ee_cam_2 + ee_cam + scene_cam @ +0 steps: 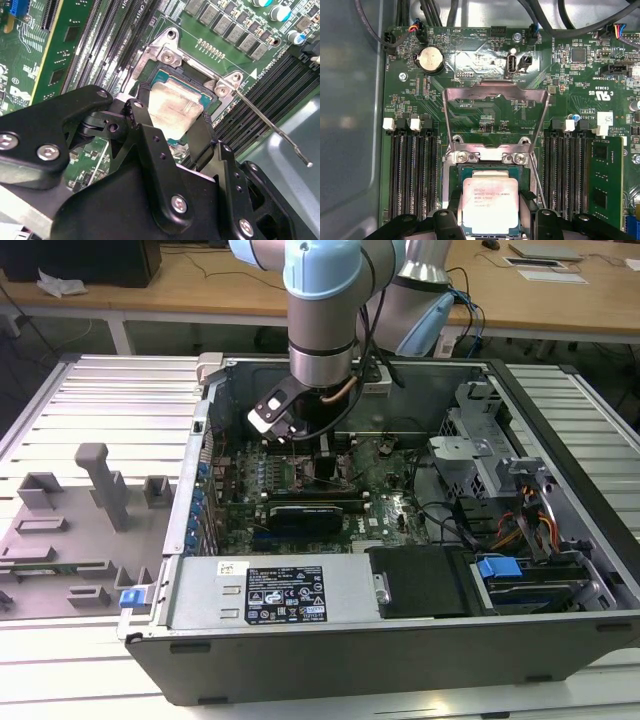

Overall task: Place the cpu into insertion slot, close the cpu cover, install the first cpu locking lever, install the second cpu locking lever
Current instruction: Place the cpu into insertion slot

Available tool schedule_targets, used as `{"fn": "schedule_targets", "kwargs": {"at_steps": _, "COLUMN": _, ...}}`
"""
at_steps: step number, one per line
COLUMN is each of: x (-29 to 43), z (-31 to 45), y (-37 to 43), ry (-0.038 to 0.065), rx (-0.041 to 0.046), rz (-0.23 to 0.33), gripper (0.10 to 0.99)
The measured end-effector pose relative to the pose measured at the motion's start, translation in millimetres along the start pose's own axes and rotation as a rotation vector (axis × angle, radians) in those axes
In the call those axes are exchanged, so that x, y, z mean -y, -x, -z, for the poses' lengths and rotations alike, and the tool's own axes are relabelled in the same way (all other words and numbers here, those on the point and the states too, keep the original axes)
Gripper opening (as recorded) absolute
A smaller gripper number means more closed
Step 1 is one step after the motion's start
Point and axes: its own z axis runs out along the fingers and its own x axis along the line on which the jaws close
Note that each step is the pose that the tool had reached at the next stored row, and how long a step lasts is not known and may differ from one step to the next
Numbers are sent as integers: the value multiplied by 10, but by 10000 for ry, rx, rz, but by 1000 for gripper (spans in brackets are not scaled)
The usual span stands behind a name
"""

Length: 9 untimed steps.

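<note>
Gripper [171, 117] is open around the cpu [487, 202] at two opposite edges, as far as both wrist views show. Chip sits low over the insertion slot [165, 55], approx. square to it; whether it's fully seated can't be told. The cpu cover [495, 94] stands flipped open behind the slot, bare board visible thru its window, and one thin locking lever [272, 127] sticks out free to the side. Likely risks: chip slightly skewed or tilted vs. the socket frame, so a corner catches the rim, and any push then could bend the contacts below. Closing w/ one edge high could leave it cocked. Fingers are bulky, so a sideways drift could knock the lever or scrape the memory slots [412, 170] flanking both sides. Room is tight laterally btw the slot banks, w/ a memory stick [606, 185] further out one way and the case wall [350, 125] beyond the other bank. Straight up looks free: in the exterior view the arm [320, 330] drops into the open case [400, 660] from above.
</note>
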Motion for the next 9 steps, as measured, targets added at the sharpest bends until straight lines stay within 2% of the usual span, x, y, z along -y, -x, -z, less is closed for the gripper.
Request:
{"fn": "schedule_targets", "kwargs": {"at_steps": 8, "x": 2, "z": 0, "y": 0, "ry": 1, "rx": -1, "rz": -3, "gripper": 549}}
{"fn": "schedule_targets", "kwargs": {"at_steps": 9, "x": 2, "z": 0, "y": 0, "ry": 0, "rx": 0, "rz": -4, "gripper": 616}}
